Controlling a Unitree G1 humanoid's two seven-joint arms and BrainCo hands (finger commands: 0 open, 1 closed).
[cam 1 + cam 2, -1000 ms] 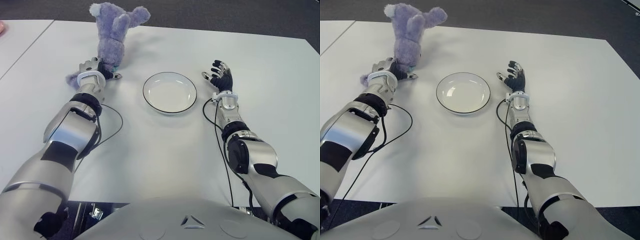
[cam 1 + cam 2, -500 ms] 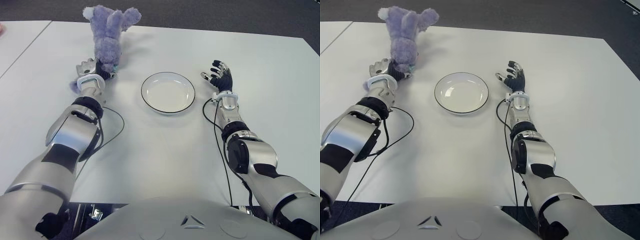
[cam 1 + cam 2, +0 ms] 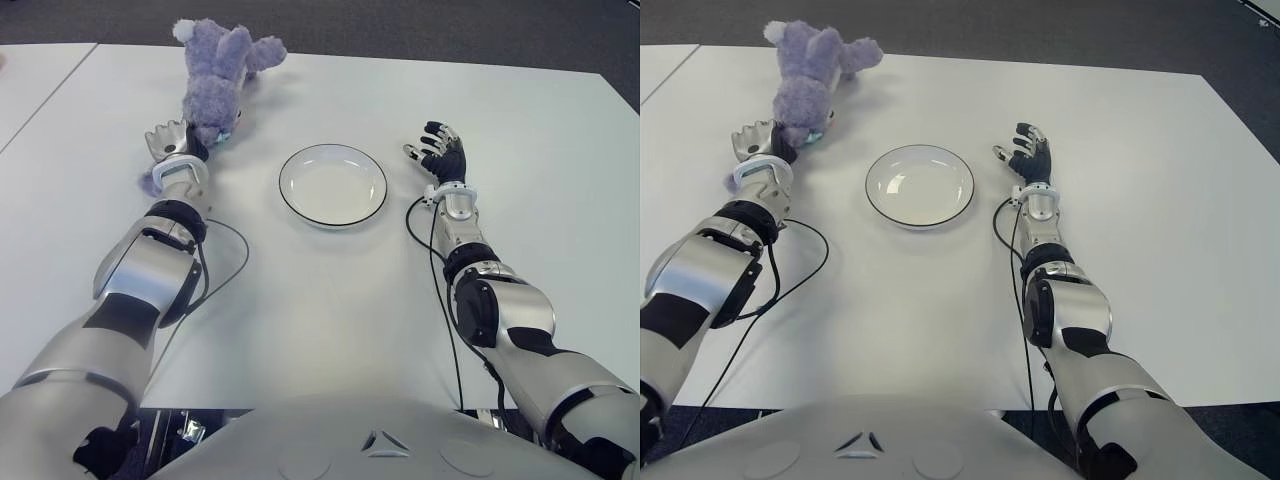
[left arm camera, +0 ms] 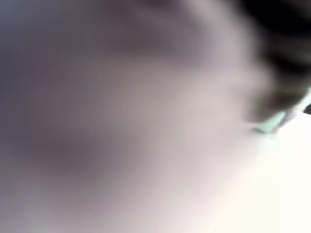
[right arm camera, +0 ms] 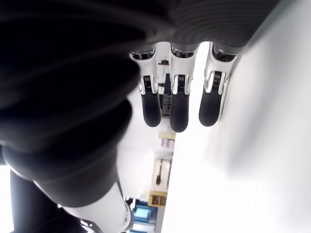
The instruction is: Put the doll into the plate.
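White table [image 3: 330,290] before you, with a purple doll [image 3: 218,72] and an empty plate [image 3: 332,185].
Your left hand [image 3: 172,146] grips the doll, left of the plate; your right hand [image 3: 440,152] shows right of it, fingers relaxed, holding nothing.

Purple plush doll [image 3: 220,72]: fuzzy, tipped over at an angle, limbs toward the table's far edge, lower end at the left hand [image 3: 172,145]. White plate [image 3: 332,185], dark-rimmed, empty, lying flat, well apart from the doll.
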